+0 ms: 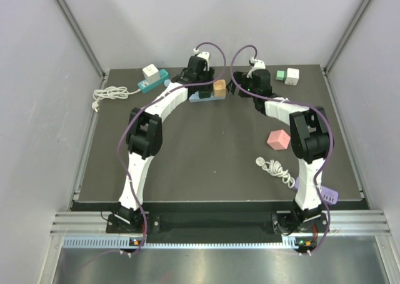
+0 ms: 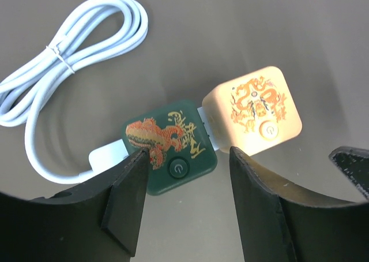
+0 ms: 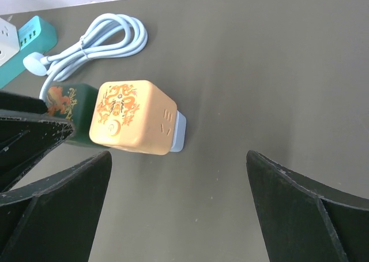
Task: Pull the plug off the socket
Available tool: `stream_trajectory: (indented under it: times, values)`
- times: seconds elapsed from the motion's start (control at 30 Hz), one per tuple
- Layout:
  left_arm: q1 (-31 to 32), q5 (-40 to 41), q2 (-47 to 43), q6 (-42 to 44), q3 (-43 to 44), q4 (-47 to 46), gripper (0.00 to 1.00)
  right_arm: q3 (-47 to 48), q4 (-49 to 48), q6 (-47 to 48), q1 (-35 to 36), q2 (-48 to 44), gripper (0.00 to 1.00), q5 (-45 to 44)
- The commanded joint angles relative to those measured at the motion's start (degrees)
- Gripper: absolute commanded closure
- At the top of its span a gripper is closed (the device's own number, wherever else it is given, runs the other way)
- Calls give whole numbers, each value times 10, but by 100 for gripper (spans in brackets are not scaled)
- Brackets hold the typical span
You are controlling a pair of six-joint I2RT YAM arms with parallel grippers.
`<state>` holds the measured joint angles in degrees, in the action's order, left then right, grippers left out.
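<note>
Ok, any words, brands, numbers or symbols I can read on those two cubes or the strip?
Green cube: power symbol on its round button.
Green cube: gold brush characters beside the dragon print, too stylised to read.
Orange cube: power symbol on its button; no words.
Teal power strip: nothing legible.
No brand or number readable anywhere.
</note>
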<state>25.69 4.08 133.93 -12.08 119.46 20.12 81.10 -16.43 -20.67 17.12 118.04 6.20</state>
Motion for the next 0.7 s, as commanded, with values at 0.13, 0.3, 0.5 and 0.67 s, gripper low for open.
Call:
stream_trajectory:
  times: [0.13,0.3,0.5,0.67]
  values:
    - [-2,2,20,-14,-8,-17,41,47,-16,-10,-3,25,0,33]
    - [-2,1,8,-12,-26,-26,41,72,-7,-19,-2,50,0,50]
    - [-3,-4,12,-8,-33,-34,52,96,-23,-46,0,78,1,76]
    - [-10,-9,21,-15,-38,-34,65,126,-30,-73,1,108,6,87]
